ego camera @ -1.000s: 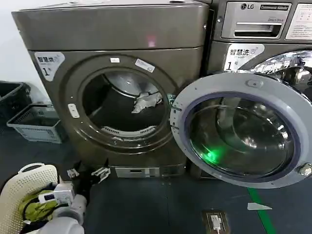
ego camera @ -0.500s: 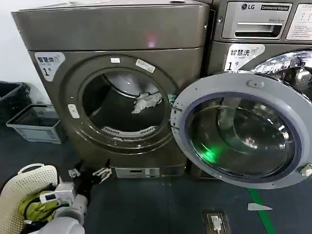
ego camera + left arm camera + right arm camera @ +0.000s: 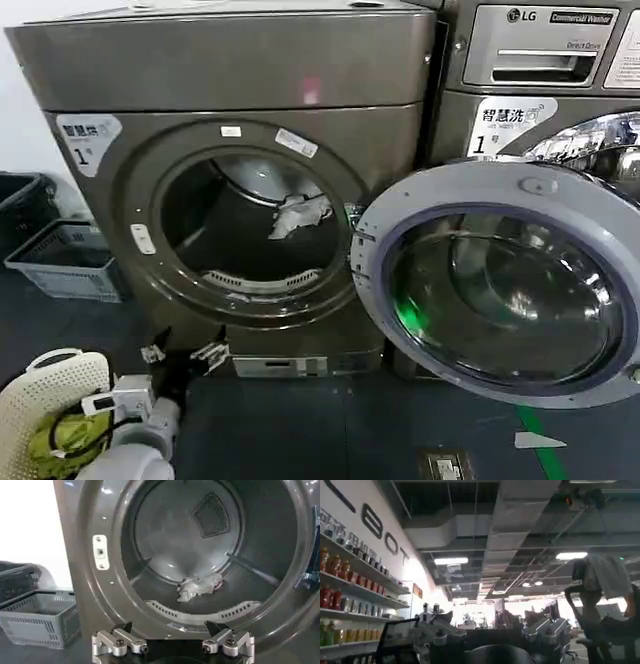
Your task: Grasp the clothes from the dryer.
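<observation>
1. Metal jaws of the left gripper (image 3: pixel 183 354) stand spread and hold nothing, low at the lower left of the head frame, just before the dryer's (image 3: pixel 230 70) base.
2. Right gripper (image 3: pixel 490 630): jaws spread wide too, pointed up at a ceiling.
3. Clothes (image 3: pixel 298 212) (small, pale, crumpled) lie inside the drum, right of centre in the porthole, well apart from both grippers.
4. Door (image 3: pixel 505 270) hangs open at the right.
5. Grey basket (image 3: pixel 62 262) at the left edge.
</observation>
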Robot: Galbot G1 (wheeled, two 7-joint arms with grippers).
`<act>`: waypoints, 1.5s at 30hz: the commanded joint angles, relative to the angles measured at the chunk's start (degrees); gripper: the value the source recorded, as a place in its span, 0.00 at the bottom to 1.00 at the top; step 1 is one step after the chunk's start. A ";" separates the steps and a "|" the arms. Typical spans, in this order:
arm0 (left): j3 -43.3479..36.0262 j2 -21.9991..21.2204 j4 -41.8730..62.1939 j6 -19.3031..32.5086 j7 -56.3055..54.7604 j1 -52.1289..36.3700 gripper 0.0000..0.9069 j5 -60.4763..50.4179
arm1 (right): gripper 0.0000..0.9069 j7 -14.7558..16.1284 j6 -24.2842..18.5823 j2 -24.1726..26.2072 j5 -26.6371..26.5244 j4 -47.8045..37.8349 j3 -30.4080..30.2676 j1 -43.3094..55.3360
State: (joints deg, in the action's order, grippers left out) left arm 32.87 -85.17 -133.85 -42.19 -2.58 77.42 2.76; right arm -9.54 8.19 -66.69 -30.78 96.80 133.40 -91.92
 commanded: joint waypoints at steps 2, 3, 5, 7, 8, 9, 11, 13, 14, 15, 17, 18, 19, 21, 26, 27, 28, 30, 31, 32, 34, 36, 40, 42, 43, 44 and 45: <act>0.01 -0.43 0.14 -2.81 0.02 0.04 1.00 0.05 | 1.00 -0.08 -0.10 0.00 -0.27 0.17 -0.04 0.10; 0.01 -0.47 0.09 -2.81 0.02 0.07 1.00 0.05 | 1.00 -0.08 -0.10 0.02 -0.26 0.12 -0.01 0.10; 0.01 -0.49 0.07 -2.81 0.01 0.15 1.00 0.06 | 1.00 -0.08 -0.09 0.02 -0.26 0.02 0.08 0.09; 0.09 -0.57 0.12 -2.81 0.02 0.15 1.00 0.03 | 1.00 -0.05 -0.08 -0.01 -0.25 -0.15 0.20 0.05; 0.11 -0.56 0.09 -2.81 0.03 0.18 1.00 0.03 | 1.00 -0.06 -0.09 -0.03 -0.26 -0.16 0.21 0.04; 0.12 -0.53 0.04 -2.81 0.04 0.22 1.00 0.08 | 1.00 -0.05 -0.12 -0.15 -0.26 -0.19 0.22 -0.04; 0.15 -0.55 0.10 -2.81 0.04 0.20 1.00 0.06 | 1.00 0.00 -0.15 -0.30 -0.26 -0.11 0.22 -0.16; 0.13 -0.57 0.06 -2.81 0.05 0.25 1.00 0.09 | 1.00 0.03 -0.14 -0.34 -0.26 -0.14 0.27 -0.12; 0.12 -0.58 -0.01 -2.81 0.07 0.32 1.00 0.12 | 1.00 0.01 -0.14 -0.37 -0.26 -0.14 0.29 -0.12; 0.10 -0.59 -0.07 -2.81 0.07 0.37 1.00 0.13 | 1.00 0.01 -0.13 -0.40 -0.26 -0.13 0.31 -0.13; 0.12 -0.62 -0.16 -2.81 0.08 0.50 1.00 0.12 | 1.00 0.01 -0.16 -0.48 -0.27 -0.14 0.34 -0.23; 0.14 -0.64 -0.15 -2.81 0.08 0.51 1.00 0.12 | 1.00 0.01 -0.15 -0.49 -0.27 -0.13 0.34 -0.23; 0.18 -0.64 -0.14 -2.81 0.10 0.60 1.00 0.13 | 1.00 0.06 -0.19 -0.58 -0.26 -0.11 0.29 -0.31; 0.16 -0.60 -0.18 -2.81 0.09 0.67 1.00 0.21 | 1.00 0.07 -0.20 -0.66 -0.27 -0.06 0.20 -0.34; -0.29 -0.48 -0.30 -2.81 0.01 0.49 1.00 0.11 | 1.00 0.08 -0.18 -0.40 -0.26 -0.17 0.10 -0.39; -0.30 -0.46 -0.28 -2.81 0.00 0.46 1.00 0.12 | 1.00 0.08 -0.18 -0.35 -0.26 -0.18 0.09 -0.41; -0.27 -0.45 -0.23 -2.81 -0.03 0.42 1.00 0.12 | 1.00 0.07 -0.16 -0.30 -0.26 -0.24 0.14 -0.40; -0.24 -0.46 -0.14 -2.81 -0.05 0.38 1.00 0.14 | 1.00 0.06 -0.15 -0.24 -0.27 -0.28 0.18 -0.40; -0.21 -0.51 -0.12 -2.81 -0.05 0.34 1.00 0.15 | 1.00 0.06 -0.16 -0.23 -0.27 -0.34 0.25 -0.42; -0.21 -0.57 -0.09 -2.81 -0.02 0.33 1.00 0.13 | 1.00 0.06 -0.16 -0.21 -0.27 -0.40 0.33 -0.47; -0.23 -0.72 -0.04 -2.81 0.00 0.39 1.00 0.09 | 1.00 0.08 -0.19 -0.33 -0.26 -0.36 0.37 -0.54; -0.27 -0.81 0.00 -2.81 -0.02 0.47 1.00 0.08 | 1.00 0.10 -0.18 -0.48 -0.27 -0.28 0.42 -0.59; -0.21 -0.80 0.23 -2.81 0.09 0.47 1.00 0.01 | 1.00 0.10 -0.20 -0.45 -0.27 -0.41 0.61 -0.63; -0.20 -0.83 0.31 -2.81 0.12 0.47 1.00 -0.09 | 1.00 0.11 -0.20 -0.47 -0.26 -0.50 0.73 -0.66; -0.21 -0.82 0.33 -2.81 0.11 0.47 1.00 -0.10 | 1.00 0.12 -0.20 -0.49 -0.25 -0.53 0.74 -0.68; -0.20 -0.81 0.39 -2.81 0.10 0.46 1.00 -0.08 | 1.00 0.11 -0.20 -0.54 -0.25 -0.56 0.75 -0.70; -0.18 -0.84 0.46 -2.81 0.09 0.43 1.00 -0.05 | 1.00 0.11 -0.20 -0.55 -0.23 -0.54 0.75 -0.71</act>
State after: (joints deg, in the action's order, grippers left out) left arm 32.70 -85.96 -133.54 -42.19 -2.51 77.88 2.74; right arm -9.44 8.02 -67.23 -31.02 96.24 134.12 -92.61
